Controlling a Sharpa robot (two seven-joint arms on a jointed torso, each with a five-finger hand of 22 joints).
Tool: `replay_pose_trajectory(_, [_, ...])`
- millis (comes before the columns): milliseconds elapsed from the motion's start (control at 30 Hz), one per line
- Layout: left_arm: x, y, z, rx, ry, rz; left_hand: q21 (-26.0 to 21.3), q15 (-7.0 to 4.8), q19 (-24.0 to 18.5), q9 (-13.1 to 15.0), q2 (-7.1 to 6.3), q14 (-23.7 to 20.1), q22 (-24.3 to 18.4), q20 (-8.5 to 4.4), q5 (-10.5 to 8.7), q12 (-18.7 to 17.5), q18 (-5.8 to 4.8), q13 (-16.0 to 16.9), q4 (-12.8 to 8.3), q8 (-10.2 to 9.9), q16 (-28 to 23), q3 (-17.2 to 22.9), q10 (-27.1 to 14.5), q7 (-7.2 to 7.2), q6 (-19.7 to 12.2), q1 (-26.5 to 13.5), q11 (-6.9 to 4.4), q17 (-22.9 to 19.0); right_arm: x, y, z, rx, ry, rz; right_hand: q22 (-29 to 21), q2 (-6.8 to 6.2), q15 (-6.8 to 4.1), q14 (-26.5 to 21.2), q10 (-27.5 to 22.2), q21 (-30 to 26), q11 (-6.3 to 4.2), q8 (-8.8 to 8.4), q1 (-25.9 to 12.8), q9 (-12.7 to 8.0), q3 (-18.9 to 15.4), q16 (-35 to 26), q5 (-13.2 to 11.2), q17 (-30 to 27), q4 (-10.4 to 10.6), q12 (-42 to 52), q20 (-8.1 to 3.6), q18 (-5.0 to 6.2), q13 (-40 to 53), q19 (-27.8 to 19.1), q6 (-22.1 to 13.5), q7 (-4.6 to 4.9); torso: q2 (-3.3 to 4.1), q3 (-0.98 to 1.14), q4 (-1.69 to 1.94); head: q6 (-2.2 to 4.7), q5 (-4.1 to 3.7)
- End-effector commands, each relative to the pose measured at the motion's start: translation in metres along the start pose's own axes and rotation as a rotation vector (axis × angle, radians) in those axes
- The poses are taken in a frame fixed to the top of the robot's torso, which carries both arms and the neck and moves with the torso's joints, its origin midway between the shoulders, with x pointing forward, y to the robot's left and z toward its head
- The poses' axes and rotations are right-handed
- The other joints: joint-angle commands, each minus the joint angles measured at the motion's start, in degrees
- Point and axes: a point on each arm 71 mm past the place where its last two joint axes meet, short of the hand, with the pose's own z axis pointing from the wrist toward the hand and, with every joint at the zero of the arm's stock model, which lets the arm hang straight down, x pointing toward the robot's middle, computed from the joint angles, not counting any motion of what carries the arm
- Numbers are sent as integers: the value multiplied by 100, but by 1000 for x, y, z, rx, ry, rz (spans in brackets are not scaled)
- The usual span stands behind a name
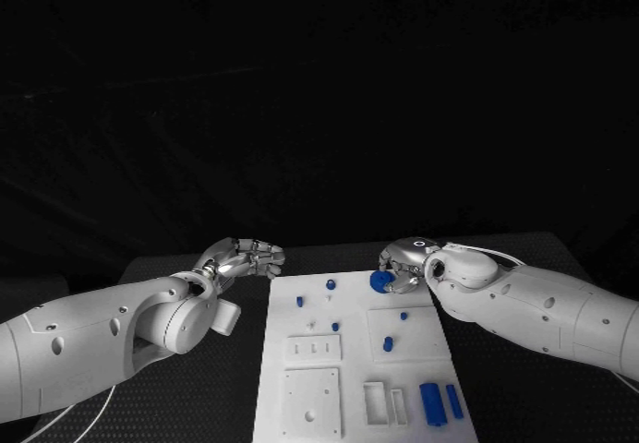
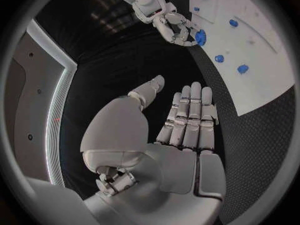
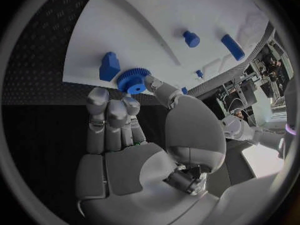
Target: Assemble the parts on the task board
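Black table, white board centre frame. Right hand closes in on blue gear over board's upper right edge; left hand empty, fingers straight, together. Keep gear level, align before seating.

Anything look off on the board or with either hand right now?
Nothing stands out. The task board lies flat, small blue parts seated or lying on it. The right hand closes in on a blue gear at the board's far end; the left hand hovers off-board, holding nothing.
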Motion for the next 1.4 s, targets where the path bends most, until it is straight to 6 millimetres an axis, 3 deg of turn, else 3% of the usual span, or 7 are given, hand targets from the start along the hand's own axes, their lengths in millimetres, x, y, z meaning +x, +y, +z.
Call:
replay_pose_trajectory(33, [2,-2,0,12,18,-2,37,22,-26,-8,14,-3,122,-5,25,-40,104,-7,-41,-30,-24,2,-12,26,-11,-51,31,8,4,2,0,-11,30,-14,114,2,-6,23,-35,38,9,-20,-68,-1,-42,-21,39,9,-16,-20,-5,272,9,-56,-4,29,2,-1,-1,-3,0])
replay_pose_trajectory(333, [3,-2,0,11,19,-2,38,22,-26,-8,15,-2,123,-5,25,-43,104,-8,-43,-32,-25,5,-12,28,-13,-50,32,9,6,3,1,-13,30,-28,110,99,-23,35,-26,51,-11,1,-36,6,-12,-37,16,37,-21,-21,-4,272,11,-66,27,8,2,-1,9,-17,9])
replay_pose_trajectory(533, [2,-2,0,11,17,-2,39,22,-26,-9,17,-1,123,-5,26,-45,104,-8,-43,-33,-25,7,-11,29,-14,-52,31,10,10,4,1,-12,33,-35,118,362,-80,56,30,104,-75,119,177,51,193,-51,-117,89,-96,-23,0,272,4,-63,242,-61,0,3,-3,-13,17])
replay_pose_trajectory(667, [2,-2,0,10,17,-2,39,22,-26,-9,17,-1,123,-5,26,-47,105,-8,-44,-34,-26,8,-10,29,-14,-52,32,11,12,4,1,-7,35,-52,118,451,-76,62,50,138,-71,230,120,99,199,-65,-149,121,-96,-34,19,272,0,-79,463,-58,2,4,-4,-10,33])
replay_pose_trajectory(967, [2,-2,0,10,18,-1,40,22,-26,-10,17,0,123,-5,27,-50,106,-8,-48,-35,-27,11,-10,30,-15,-50,33,12,13,6,1,-9,34,-73,113,525,-134,61,73,178,-140,375,143,200,245,-85,-166,161,-178,-56,22,272,-11,-104,721,-136,0,3,-2,-2,34])
replay_pose_trajectory(1167, [2,-2,0,10,16,0,40,22,-27,-10,17,0,123,-5,28,-52,106,-9,-52,-36,-27,14,-9,30,-16,-48,33,13,11,8,0,-22,4,-79,111,413,-149,66,87,205,-158,406,45,240,183,-95,-167,177,-160,-66,30,272,-15,-101,770,-154,-1,-2,-2,1,35])
replay_pose_trajectory(1400, [2,-2,0,11,17,0,41,22,-27,-10,18,1,123,-5,29,-55,106,-9,-54,-37,-28,17,-7,31,-15,-48,33,15,5,17,-4,-48,-70,-103,105,395,-169,75,109,225,-178,429,-20,273,130,-96,-166,194,-114,-66,23,272,-15,-87,809,-175,-1,-2,-2,9,36])
